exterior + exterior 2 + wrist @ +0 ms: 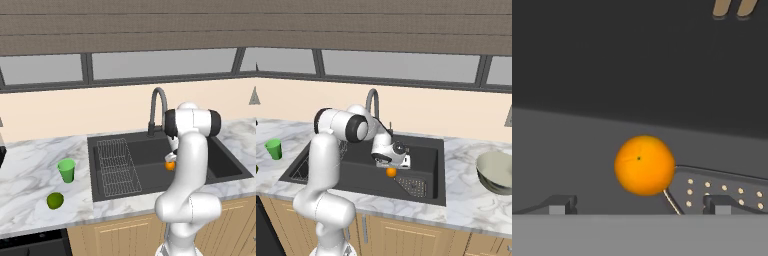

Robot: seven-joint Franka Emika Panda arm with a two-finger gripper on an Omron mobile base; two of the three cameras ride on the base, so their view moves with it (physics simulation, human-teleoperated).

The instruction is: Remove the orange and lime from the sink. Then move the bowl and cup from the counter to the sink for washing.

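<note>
The orange [644, 165] lies on the floor of the dark sink [426, 157], beside the drain; it also shows past my arm [170, 165]. My gripper [391, 164] hangs just above the orange [391, 172], open, its fingertips [560, 204] standing wide on either side with nothing between them. The lime [55, 200] rests on the counter [30, 172] left of the sink [150, 155], near the front edge. The green cup [66, 170] stands upright behind the lime. The pale bowl [496, 172] sits on the counter at the far right.
A curved grey faucet [157, 107] rises behind the basin. A wire rack [117, 167] fills the sink's left part. The perforated drain cover [722, 192] lies right of the orange. My own arm blocks much of the basin in the left base view.
</note>
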